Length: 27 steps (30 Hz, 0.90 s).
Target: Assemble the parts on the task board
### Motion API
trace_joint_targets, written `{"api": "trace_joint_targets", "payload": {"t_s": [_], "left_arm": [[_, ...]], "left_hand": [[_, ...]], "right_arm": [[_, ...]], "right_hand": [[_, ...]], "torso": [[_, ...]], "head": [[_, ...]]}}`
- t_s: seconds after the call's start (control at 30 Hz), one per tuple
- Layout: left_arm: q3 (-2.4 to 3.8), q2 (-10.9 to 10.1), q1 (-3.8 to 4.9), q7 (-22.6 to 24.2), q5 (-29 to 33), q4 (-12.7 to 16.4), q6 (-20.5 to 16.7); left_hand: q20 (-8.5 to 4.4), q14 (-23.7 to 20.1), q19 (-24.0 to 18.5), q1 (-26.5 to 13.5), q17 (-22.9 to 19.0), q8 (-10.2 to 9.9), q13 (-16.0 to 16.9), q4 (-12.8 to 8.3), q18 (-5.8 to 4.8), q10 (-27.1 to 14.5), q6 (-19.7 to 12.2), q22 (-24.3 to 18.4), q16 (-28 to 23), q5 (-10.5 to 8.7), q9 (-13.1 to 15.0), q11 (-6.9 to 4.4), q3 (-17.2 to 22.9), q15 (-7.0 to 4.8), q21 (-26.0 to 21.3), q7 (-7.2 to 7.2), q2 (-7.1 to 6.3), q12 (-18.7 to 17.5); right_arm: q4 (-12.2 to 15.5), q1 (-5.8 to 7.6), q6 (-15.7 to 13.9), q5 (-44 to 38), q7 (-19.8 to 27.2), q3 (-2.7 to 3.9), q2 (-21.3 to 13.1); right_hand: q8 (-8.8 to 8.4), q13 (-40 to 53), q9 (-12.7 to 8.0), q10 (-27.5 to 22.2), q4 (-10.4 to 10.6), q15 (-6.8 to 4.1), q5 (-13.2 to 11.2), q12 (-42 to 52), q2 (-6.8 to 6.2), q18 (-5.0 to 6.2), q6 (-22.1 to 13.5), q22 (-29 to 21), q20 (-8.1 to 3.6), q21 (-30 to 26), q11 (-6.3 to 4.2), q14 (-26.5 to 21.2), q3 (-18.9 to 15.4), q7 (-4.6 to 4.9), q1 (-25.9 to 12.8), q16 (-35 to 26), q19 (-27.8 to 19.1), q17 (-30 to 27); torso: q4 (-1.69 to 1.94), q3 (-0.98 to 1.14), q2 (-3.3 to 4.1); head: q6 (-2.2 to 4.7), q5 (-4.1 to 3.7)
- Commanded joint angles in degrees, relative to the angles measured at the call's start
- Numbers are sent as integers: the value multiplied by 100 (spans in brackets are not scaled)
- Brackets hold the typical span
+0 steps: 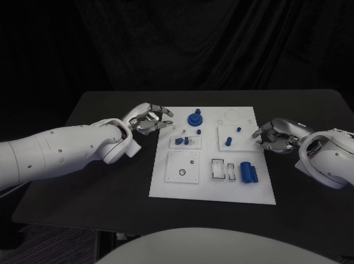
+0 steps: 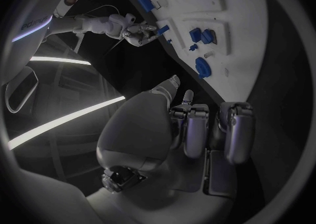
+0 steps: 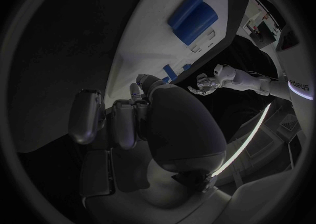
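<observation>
Left hand [image 1: 149, 119] fingers curled beside task board [image 1: 212, 190], right hand [image 1: 274, 137] likewise

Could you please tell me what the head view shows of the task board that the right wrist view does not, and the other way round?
The head view takes in the whole task board, with the round blue part at its far end and the black ring on a raised square plate.

The right wrist view looks along the board's edge from behind the right hand, its fingers curled with nothing visibly in them.

Both show the large blue block, the white board and the left hand beside it.
</observation>
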Motion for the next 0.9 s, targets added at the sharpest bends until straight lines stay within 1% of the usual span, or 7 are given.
{"api": "trace_joint_targets", "payload": {"t_s": [0.03, 0.13, 0.2, 0.3, 0.4, 0.67, 0.9], "left_arm": [[3, 104, 83, -593, -1216, -131, 716], [2, 171, 116, -675, -1518, -217, 932], [3, 236, 139, -779, -1745, -285, 1114], [3, 323, 163, -919, -2013, -365, 1307], [3, 393, 178, -1013, -2251, -415, 1396], [3, 543, 199, -1182, -2532, -490, 1415], [4, 623, 205, -1234, -2577, -538, 1237]], "left_hand": [[33, 605, 348, 113, 1507, 75, 1222, -38, 113, 607, 22, 1361, 37, -99, -8, 9, -28, 30, -9, -39, -26, -4], [18, 605, 361, 184, 1507, 121, 1222, -66, 108, 607, 112, 1368, 37, -177, -54, -23, -52, 7, 10, -76, -71, -4], [27, 605, 369, 174, 1507, 145, 1222, -28, 105, 607, 367, 1371, 37, -226, -110, 14, -87, 31, 18, -44, -87, -4], [48, 605, 384, 58, 1507, 92, 1222, 84, 100, 607, 561, 1378, 37, -428, -203, 57, -199, 60, 36, -34, -139, -4], [77, 605, 388, -30, 1507, 20, 1222, 170, 99, 607, 649, 1378, 37, -497, -280, 71, -307, 83, 38, -26, -185, -4], [91, 605, 387, -339, 1507, -87, 1222, 418, 101, 607, 822, 1376, 37, -544, -397, 92, -633, 98, 29, -35, -257, -4], [92, 605, 382, -379, 1507, -206, 1222, 466, 104, 607, 726, 1372, 37, -543, -467, 81, -731, 92, 17, -26, -244, -4]], "right_arm": [[5, -10, 41, -16, -89, 3, 4], [11, -10, 49, -16, -94, 3, 1], [17, -10, 57, -16, -99, 3, -4], [25, -10, 65, -16, -103, 3, -11], [29, -10, 68, -16, -104, 3, -10], [45, -10, 49, -16, -79, 3, 2], [69, -10, 37, -16, -64, 3, 4]], "right_hand": [[-20, 492, -8, -18, -34, 23, 38, -14, 4, -9, 34, 989, 6, 7, -1, 381, -1, -19, 32, -6, 3, 712], [-17, 492, -7, -18, -34, 24, 38, -13, 9, -9, 39, 989, 6, 8, -1, 381, 1, -18, 32, -7, 3, 711], [-11, 496, -5, -14, -34, 24, 38, -9, 17, -9, 52, 988, 6, 5, 0, 381, 4, -17, 32, -6, 2, 711], [6, 496, 2, -13, -34, 26, 36, -8, 24, -10, 86, 990, 7, 9, 3, 381, 6, -10, 29, -8, 4, 709], [11, 498, 4, -11, -35, 26, 36, -6, 26, -9, 96, 989, 7, 6, 5, 381, 6, -8, 28, -6, 3, 711], [17, 497, 7, -13, -36, 27, 36, -8, 28, -9, 108, 989, 7, 6, 6, 382, 7, -6, 28, -3, 3, 713], [17, 497, 7, -13, -36, 27, 36, -8, 28, -9, 108, 989, 7, 6, 6, 382, 7, -6, 28, -3, 3, 713]], "torso": [[-14, 12, 0], [-2, 10, 3], [-5, 16, 0], [-20, 23, 4], [-6, 10, 11], [-16, -13, 22], [-6, -6, 14]], "head": [[-1, -11], [-1, -39], [-1, -37], [-1, -21], [-1, -33], [-1, 4], [-1, -21]]}}
